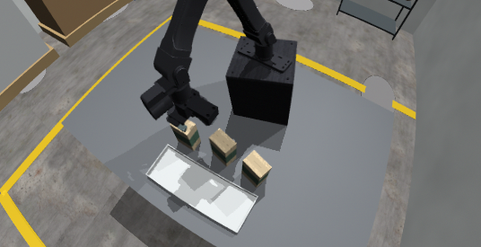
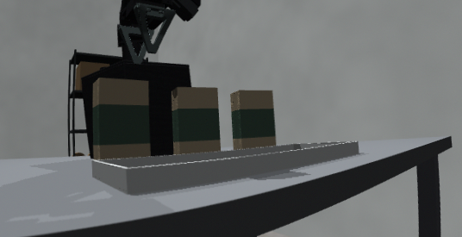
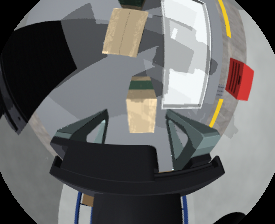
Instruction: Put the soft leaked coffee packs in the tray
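Observation:
Three tan coffee packs with a dark green band stand upright in a row behind the tray. In the top view they are the left pack (image 1: 188,135), the middle pack (image 1: 223,145) and the right pack (image 1: 256,168). The shallow white tray (image 1: 202,186) lies in front of them and holds nothing. My gripper (image 1: 179,124) is open and empty, hovering just above the left pack (image 2: 121,119). In the wrist view the fingers straddle the air over that pack (image 3: 141,106), with the other two packs (image 3: 124,31) beyond it. In the exterior view the fingertips (image 2: 142,56) hang clear of the pack's top.
The arm's black base block (image 1: 262,81) stands behind the packs. The grey table has its edge beyond the tray (image 2: 224,164). A shelf rack (image 1: 381,3) and cardboard boxes (image 1: 67,3) stand on the floor farther off.

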Robot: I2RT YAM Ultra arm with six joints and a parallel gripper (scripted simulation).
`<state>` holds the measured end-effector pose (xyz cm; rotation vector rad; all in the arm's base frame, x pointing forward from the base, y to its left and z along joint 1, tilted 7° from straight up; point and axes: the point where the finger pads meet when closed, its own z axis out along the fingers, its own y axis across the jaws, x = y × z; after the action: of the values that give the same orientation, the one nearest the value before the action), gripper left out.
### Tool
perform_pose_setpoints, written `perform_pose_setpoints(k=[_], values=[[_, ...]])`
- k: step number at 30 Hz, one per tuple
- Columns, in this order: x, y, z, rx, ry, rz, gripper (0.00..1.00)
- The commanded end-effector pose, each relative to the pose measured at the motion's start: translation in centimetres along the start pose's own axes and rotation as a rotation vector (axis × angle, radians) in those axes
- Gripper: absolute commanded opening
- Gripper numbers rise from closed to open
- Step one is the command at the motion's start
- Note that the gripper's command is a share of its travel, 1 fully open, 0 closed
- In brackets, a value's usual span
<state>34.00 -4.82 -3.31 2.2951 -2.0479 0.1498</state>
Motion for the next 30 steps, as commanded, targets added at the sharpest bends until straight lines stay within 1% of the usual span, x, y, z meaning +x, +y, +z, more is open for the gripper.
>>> perform_pose_setpoints(k=[1,3,5,7,9,11,18,19,20,21,22,24,25,26,29,30], values=[[-4.7,-0.2,-1.1,0.041,0.001,0.107,0.79],[-8.0,0.8,-1.0,0.041,0.001,0.162,0.79],[-10.1,1.6,-1.0,0.042,0.0,0.2,0.79],[-10.1,1.6,-1.0,0.042,0.0,0.2,0.79],[-10.8,1.9,-1.0,0.043,-0.001,0.213,0.79],[-10.9,0.6,-1.7,0.076,-0.009,0.218,0.79],[-10.8,0.6,-1.6,0.073,-0.008,0.222,0.79],[-10.8,1.0,-1.0,0.056,-0.004,0.22,0.79],[-10.8,1.9,0.0,0.022,0.002,0.218,0.79],[-10.7,2.6,0.6,0.005,0.004,0.219,0.79],[-10.6,2.5,1.0,0.004,0.003,0.222,0.79],[-10.6,2.5,1.0,0.004,0.003,0.222,0.79],[-10.5,1.9,1.2,0.019,0.0,0.228,0.79],[-10.4,2.5,1.9,0.003,0.003,0.225,0.79],[-10.5,2.5,3.3,0.003,0.003,0.217,0.79],[-10.6,2.0,3.4,0.015,0.0,0.214,0.79]])
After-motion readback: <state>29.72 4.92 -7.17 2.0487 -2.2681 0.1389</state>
